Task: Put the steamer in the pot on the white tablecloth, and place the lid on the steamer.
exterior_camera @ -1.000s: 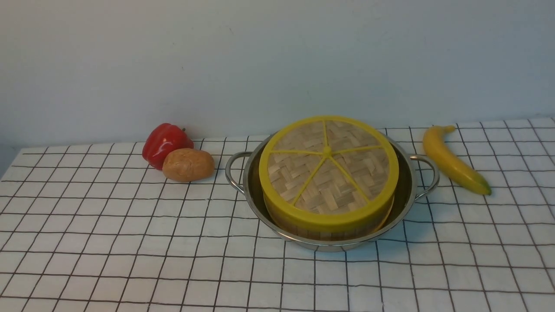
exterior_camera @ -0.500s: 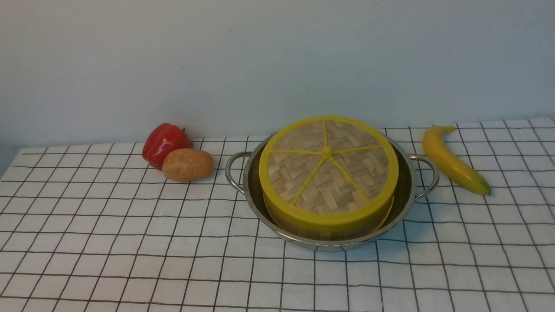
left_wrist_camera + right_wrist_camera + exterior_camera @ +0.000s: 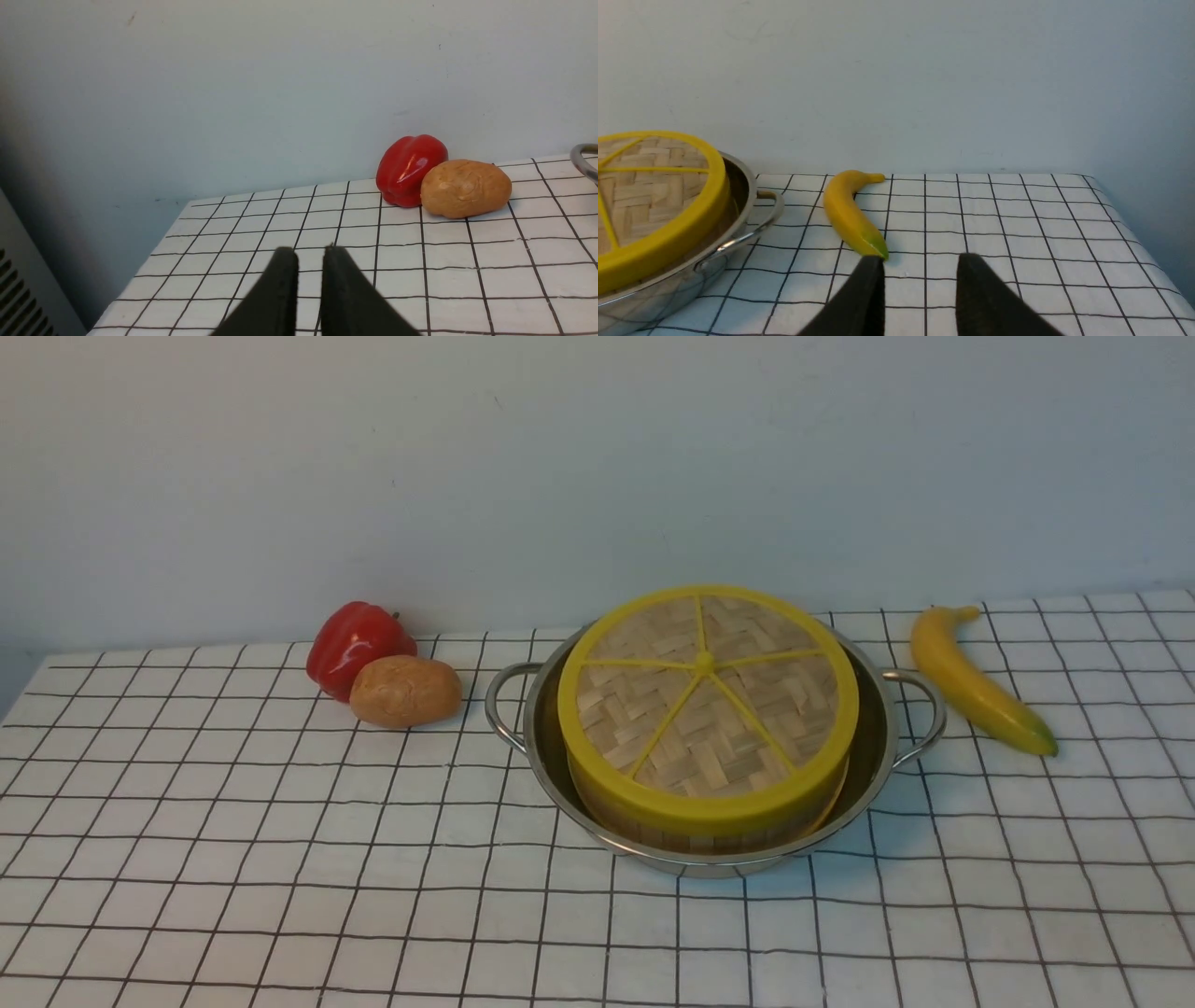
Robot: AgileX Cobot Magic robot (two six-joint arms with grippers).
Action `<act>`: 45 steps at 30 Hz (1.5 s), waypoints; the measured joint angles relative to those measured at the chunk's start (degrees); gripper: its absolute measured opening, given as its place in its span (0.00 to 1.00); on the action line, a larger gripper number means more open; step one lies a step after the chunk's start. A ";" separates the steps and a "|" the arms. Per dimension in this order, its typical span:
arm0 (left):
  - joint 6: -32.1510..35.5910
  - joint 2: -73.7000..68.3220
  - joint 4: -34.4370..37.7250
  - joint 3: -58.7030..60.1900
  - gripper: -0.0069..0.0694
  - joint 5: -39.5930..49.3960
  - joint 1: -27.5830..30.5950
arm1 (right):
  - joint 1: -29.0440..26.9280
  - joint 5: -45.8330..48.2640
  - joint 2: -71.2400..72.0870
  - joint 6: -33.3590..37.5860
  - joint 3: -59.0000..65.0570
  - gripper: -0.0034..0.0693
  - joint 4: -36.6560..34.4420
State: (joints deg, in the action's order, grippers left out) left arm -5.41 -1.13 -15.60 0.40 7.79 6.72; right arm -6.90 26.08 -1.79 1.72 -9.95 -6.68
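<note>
The lid (image 3: 707,695) is sitting on the steamer (image 3: 709,829) inside the pot (image 3: 878,747); both tools, left tool (image 3: 309,266) and right tool (image 3: 920,275), are hanging parted and empty.

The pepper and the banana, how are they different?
The pepper is red and chunky; the banana is yellow, long and curved. The pepper sits left of the pot, touching a potato; the banana lies alone on the right. Both rest on the checked cloth.
</note>
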 joint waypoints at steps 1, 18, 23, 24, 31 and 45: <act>0.00 0.00 0.00 0.00 0.20 0.00 0.00 | -0.12 -0.23 0.98 0.00 1.03 0.38 0.00; 0.00 0.00 0.00 0.00 0.23 0.14 0.00 | -0.12 -2.46 1.59 -0.17 7.11 0.38 -3.45; 0.00 0.00 0.00 0.00 0.23 0.14 0.00 | -0.12 -2.58 1.59 -0.17 7.11 0.38 -3.52; 0.00 0.00 0.00 0.00 0.23 0.14 0.00 | -0.12 -2.58 1.59 -0.17 7.11 0.38 -3.52; 0.00 0.00 0.00 0.00 0.25 0.14 0.00 | -0.12 -2.58 1.59 -0.17 7.11 0.38 -3.70; 0.00 0.00 0.00 0.00 0.29 0.14 0.00 | -0.12 -2.58 1.59 -0.17 7.11 0.38 -3.70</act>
State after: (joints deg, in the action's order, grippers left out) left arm -5.41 -1.13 -15.60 0.40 7.92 6.72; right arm -7.02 23.50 -0.20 1.54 -2.84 -10.38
